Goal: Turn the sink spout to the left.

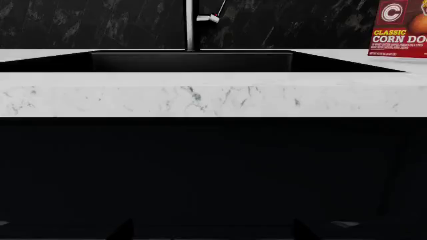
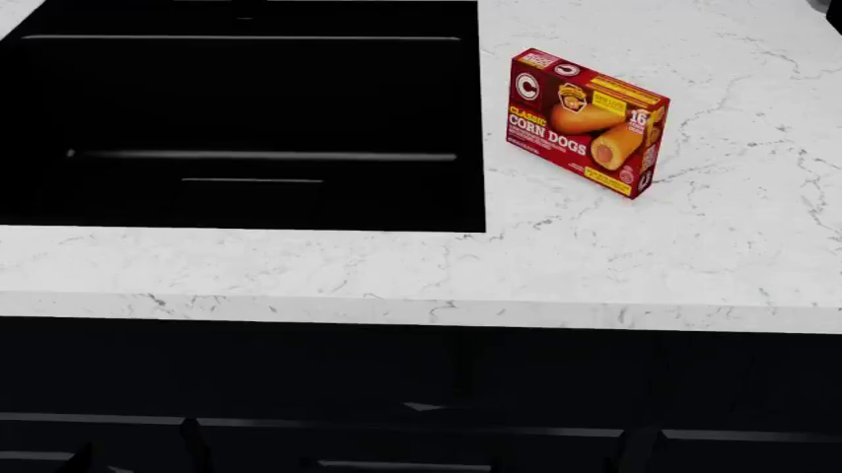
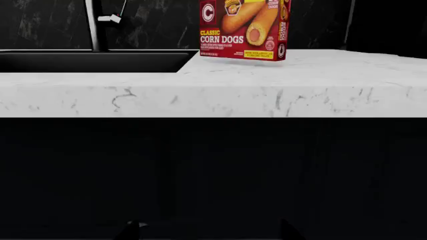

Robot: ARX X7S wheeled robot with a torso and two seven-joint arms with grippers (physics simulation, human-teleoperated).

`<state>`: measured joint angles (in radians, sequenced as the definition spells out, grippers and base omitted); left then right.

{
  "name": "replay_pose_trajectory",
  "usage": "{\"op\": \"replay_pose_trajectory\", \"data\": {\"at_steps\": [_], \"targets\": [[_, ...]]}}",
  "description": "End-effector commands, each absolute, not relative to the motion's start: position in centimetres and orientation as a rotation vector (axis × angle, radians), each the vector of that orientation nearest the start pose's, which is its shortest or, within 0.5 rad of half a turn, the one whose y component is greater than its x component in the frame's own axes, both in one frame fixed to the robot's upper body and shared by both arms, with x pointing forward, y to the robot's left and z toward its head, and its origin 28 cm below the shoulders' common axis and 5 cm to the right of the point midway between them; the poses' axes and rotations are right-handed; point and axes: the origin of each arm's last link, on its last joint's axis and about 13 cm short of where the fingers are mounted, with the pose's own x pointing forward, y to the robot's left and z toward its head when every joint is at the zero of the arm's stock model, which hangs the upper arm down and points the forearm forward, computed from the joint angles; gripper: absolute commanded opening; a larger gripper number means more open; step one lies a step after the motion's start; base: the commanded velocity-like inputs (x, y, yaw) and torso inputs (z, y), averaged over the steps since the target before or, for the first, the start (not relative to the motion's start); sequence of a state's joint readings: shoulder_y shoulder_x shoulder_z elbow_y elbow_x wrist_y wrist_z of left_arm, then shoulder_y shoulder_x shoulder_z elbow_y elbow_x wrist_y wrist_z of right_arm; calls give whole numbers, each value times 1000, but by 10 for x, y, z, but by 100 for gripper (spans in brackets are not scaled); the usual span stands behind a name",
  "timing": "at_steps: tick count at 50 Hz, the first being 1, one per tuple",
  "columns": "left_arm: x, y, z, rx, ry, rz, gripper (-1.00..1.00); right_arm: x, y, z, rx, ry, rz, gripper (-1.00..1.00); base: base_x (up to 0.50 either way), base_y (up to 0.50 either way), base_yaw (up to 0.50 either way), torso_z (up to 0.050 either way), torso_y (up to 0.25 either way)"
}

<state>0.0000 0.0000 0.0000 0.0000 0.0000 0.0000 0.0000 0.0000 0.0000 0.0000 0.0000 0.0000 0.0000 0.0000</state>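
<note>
Left wrist view shows the sink spout (image 1: 190,25) as a rigid, slick upright stem; we'd push sideways high up. Both pincers' fingertips look spread, holding nothing.

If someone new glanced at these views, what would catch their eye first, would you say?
The red corn dogs box stands out most, standing on the white marble counter to the right of the black sink basin. Next comes the sink spout, whose upright stem rises behind the basin against the dark backsplash.
</note>
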Motion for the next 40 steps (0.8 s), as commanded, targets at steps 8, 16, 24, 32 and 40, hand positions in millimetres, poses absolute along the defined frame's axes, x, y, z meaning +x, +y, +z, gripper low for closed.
{"op": "replay_pose_trajectory", "data": {"at_steps": [8, 16, 24, 32, 40], "targets": [[210, 205, 14, 1, 0, 0, 100, 211, -97, 14, 1, -7, -12, 100, 0, 0, 0, 0, 0], [210, 206, 15, -11, -15, -1, 100, 212, -98, 13, 5, -8, -23, 100, 0, 0, 0, 0, 0], [209, 206, 18, -44, -35, -29, 100, 213, -98, 13, 6, -9, -30, 100, 0, 0, 0, 34, 0], [209, 206, 18, -45, -33, -34, 100, 213, -99, 14, 6, -7, -40, 100, 0, 0, 0, 50, 0], [209, 206, 18, -43, -29, -34, 100, 213, -99, 14, 1, -8, -41, 100, 0, 0, 0, 50, 0]]}}
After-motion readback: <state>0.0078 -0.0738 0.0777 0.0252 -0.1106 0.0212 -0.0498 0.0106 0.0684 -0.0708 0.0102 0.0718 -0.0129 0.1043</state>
